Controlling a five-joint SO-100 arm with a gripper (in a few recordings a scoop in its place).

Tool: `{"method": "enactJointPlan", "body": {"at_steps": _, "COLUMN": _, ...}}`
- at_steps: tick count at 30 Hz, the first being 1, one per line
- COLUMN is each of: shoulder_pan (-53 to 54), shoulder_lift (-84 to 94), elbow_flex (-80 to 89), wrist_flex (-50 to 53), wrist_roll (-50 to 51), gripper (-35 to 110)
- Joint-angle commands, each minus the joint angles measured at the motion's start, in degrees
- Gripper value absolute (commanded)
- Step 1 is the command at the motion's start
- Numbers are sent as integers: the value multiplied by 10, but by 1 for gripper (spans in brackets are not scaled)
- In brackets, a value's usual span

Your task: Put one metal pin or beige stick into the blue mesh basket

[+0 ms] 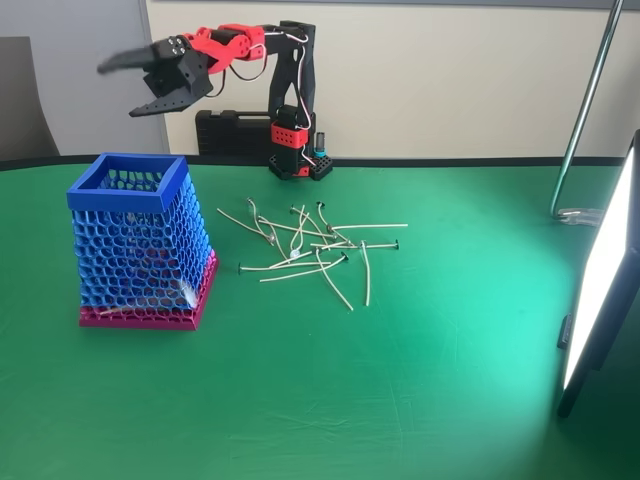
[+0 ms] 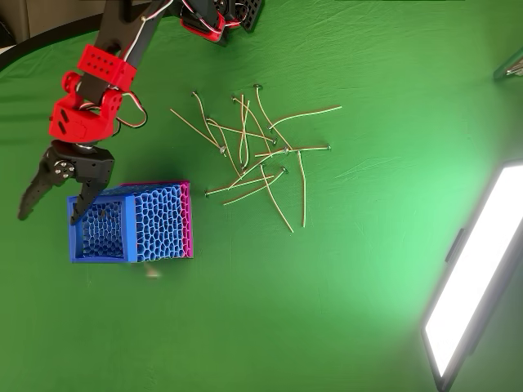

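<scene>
The blue mesh basket [image 1: 150, 245] [image 2: 163, 222] stands upright on the green cloth, left of centre, with a magenta base band. My red and black gripper [image 1: 117, 90] [image 2: 49, 218] hangs open above the basket's rim, toward its left side in the overhead view, with nothing between its fingers. Several thin beige pins and sticks [image 1: 315, 250] [image 2: 253, 151] lie in a loose crossed pile to the right of the basket. A small pale blurred streak [image 2: 151, 273] shows low by the basket's side; I cannot tell if it is inside or outside the mesh.
The arm's base [image 1: 295, 150] stands at the table's back edge next to a black case [image 1: 235, 130]. A bright light panel [image 1: 600, 280] [image 2: 470, 278] leans at the right, and a metal stand pole [image 1: 585, 110] rises behind it.
</scene>
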Motion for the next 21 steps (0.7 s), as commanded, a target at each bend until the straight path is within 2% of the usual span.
{"method": "enactJointPlan", "body": {"at_steps": 1, "shoulder_pan": -11, "shoulder_lift": 36, "elbow_flex": 12, "wrist_flex": -15, "wrist_roll": -15, "gripper": 1}}
{"method": "enactJointPlan", "body": {"at_steps": 5, "shoulder_pan": -25, "shoulder_lift": 49, "elbow_flex": 32, "wrist_flex": -11, "wrist_roll": -20, "gripper": 1}}
{"method": "enactJointPlan", "body": {"at_steps": 10, "shoulder_pan": -71, "shoulder_lift": 71, "elbow_flex": 55, "wrist_flex": 25, "wrist_roll": -73, "gripper": 1}}
{"method": "enactJointPlan", "body": {"at_steps": 16, "shoulder_pan": -177, "shoulder_lift": 85, "elbow_flex": 89, "wrist_flex": 89, "wrist_roll": -171, "gripper": 1}}
{"method": "enactJointPlan", "body": {"at_steps": 21, "shoulder_pan": -260, "shoulder_lift": 110, "elbow_flex": 156, "wrist_flex": 87, "wrist_roll": -228, "gripper": 1}}
